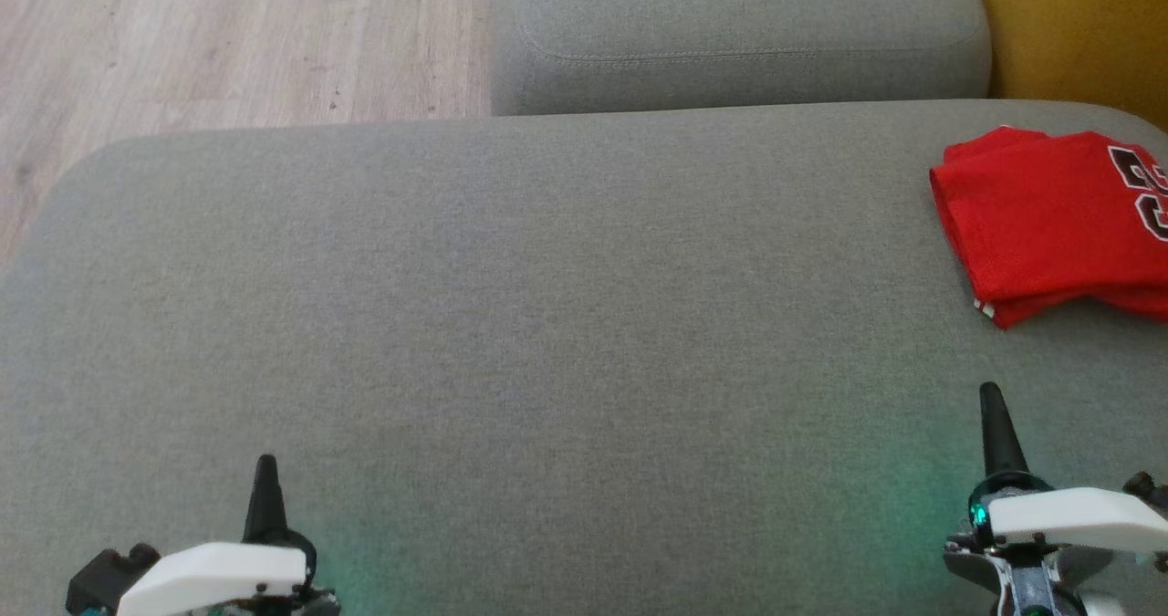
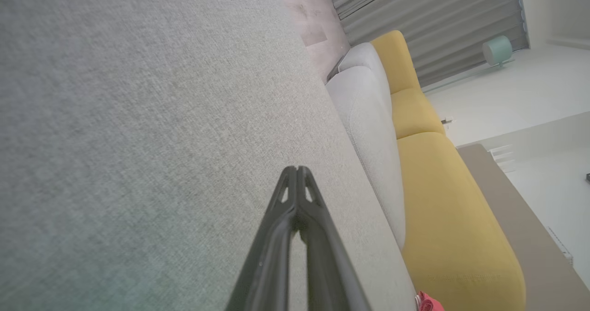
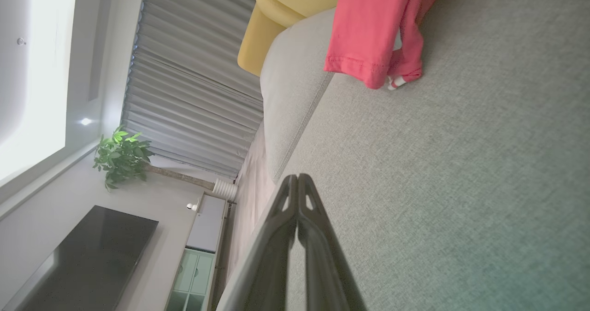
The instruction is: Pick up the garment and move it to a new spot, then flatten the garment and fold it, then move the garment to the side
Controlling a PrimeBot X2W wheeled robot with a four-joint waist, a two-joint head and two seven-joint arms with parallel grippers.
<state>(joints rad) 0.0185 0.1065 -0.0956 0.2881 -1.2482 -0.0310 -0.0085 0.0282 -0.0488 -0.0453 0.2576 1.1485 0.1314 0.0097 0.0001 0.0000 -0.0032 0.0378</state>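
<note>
While the wide grey cushion [image 1: 547, 278] stretches right across the head view, we start at the far left, where pale wooden floor [image 1: 182, 41] shows beyond its rounded corner. Down at the lower left sits the left gripper [image 1: 265, 470], poised just over the fabric, pinched into a single dark spike with nothing in it. Its wrist view backs that up: both fingers [image 2: 269, 255] run together and meet at the tips over bare grey weave.

Moving to the middle, open cushion, and behind it a second grey cushion [image 1: 730, 32] butts up against the far edge.

Over to the lower right now, and the right gripper [image 1: 990, 397] stands a little further forward than its partner, likewise closed tight and empty; from its wrist the fingers [image 3: 272, 255] touch at the tips.

And there, at the far right, is the red garment [image 1: 1049, 214]! It lies folded on the cushion near the far right corner, dark white-edged numerals facing up, partly cut off by the picture's edge, well apart from the right gripper. Yellow upholstery [image 1: 1077, 23] fills the corner behind it.
</note>
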